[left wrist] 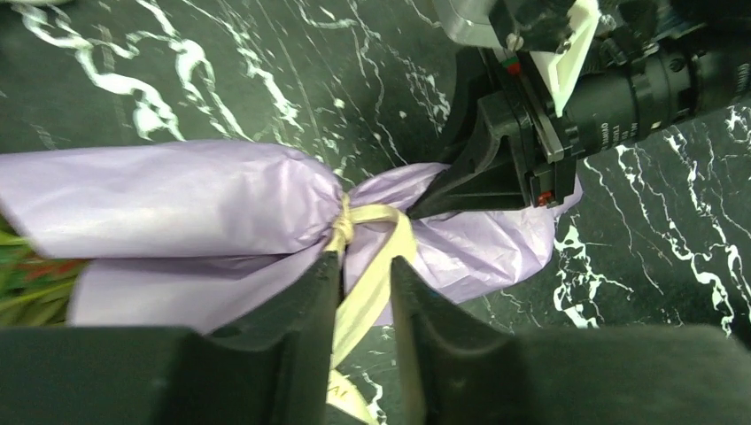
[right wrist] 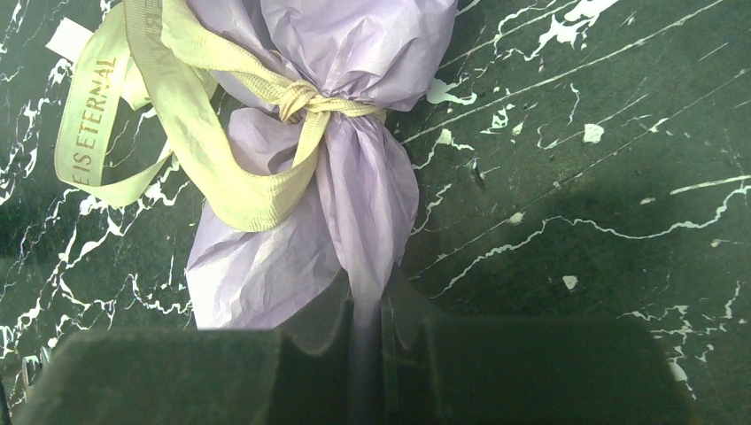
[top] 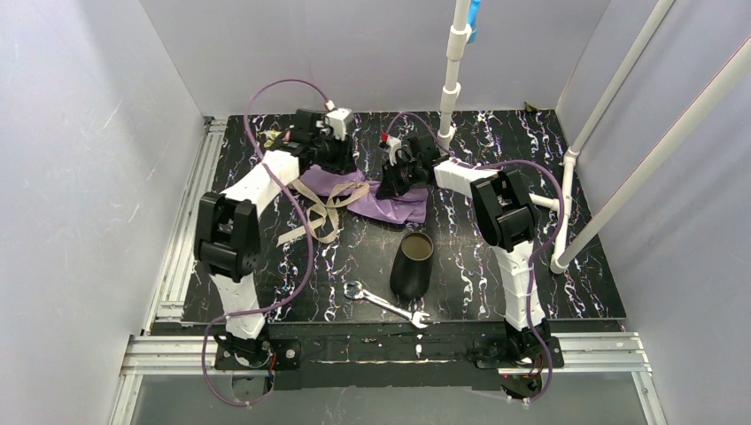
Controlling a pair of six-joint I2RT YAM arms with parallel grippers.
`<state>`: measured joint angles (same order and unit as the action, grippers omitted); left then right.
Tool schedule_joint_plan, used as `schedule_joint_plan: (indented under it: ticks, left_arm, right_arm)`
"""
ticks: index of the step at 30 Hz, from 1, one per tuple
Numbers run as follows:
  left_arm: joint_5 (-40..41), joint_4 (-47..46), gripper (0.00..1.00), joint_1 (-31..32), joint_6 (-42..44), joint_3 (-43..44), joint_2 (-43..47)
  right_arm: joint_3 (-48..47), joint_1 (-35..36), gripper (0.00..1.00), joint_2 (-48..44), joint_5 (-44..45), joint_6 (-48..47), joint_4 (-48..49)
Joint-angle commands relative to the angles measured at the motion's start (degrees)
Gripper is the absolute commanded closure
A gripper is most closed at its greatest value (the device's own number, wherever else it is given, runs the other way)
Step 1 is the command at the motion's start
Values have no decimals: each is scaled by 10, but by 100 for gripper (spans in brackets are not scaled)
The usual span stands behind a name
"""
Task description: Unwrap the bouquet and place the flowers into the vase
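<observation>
Paper: thin purple tissue, soft and easy to tear; the bouquet lies on its side at the far middle of the table, between your two claws.
Ribbon: the beige ribbon is limp and woven, tied in a knot round the cone's narrow neck. Its loose loops lie on the table toward the left arm. Pull a free tail rather than the band round the neck, which would likely only tighten.
Left claw: parted a little, with a ribbon tail running up between the fingers just below the knot. The tail looks loose there, not pinched.
Right claw: closed on the twisted paper tail beyond the knot, pinning the stem end.
Flowers: mostly hidden in the cone, with some green and red showing at its mouth. Expect light, springy stems that snag on tissue.
Hold: anchor at the stem end and take the paper by an edge, not the crumpled middle.
Vase: black and standing nearer you, well apart from the bouquet. It is probably light and easy to tip.
Wrench: lies just in front of the vase.
Room: you have open table right of the vase. A white pipe stands close behind the right claw.
</observation>
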<state>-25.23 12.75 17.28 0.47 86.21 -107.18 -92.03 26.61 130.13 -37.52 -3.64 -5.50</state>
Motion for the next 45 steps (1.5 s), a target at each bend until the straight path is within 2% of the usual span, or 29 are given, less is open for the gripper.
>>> schedule_joint_plan:
  ticks: [1,15,22,26,28,33,37,45]
  left_arm:
    - [60,50,67,38,-1,33,-38]
    - [165,87,66,52,-53,105,-142]
    - [163,82,78,53,-65,106,-159]
    - [180,88,92,54,-64,108,-167]
    - [197,98,100,53,-59,115,-163]
    - [172,101,100,37,-50,137,-131]
    - [132,41,100,24,-18,98,-68]
    - [112,50,100,-10,-13,80,-30]
  right_arm:
    - [27,-16,99,30,73,-13,-85]
    - [24,-16,99,28,64,-27,-94]
    - [26,-17,99,26,63,-28,-94]
    - [26,-16,99,26,66,-28,-93]
    - [26,-16,99,27,71,-28,-93]
    - [26,-16,99,26,77,-29,-94]
    - [27,-16,99,24,86,-30,-94]
    - [36,-16,99,21,94,-21,-89]
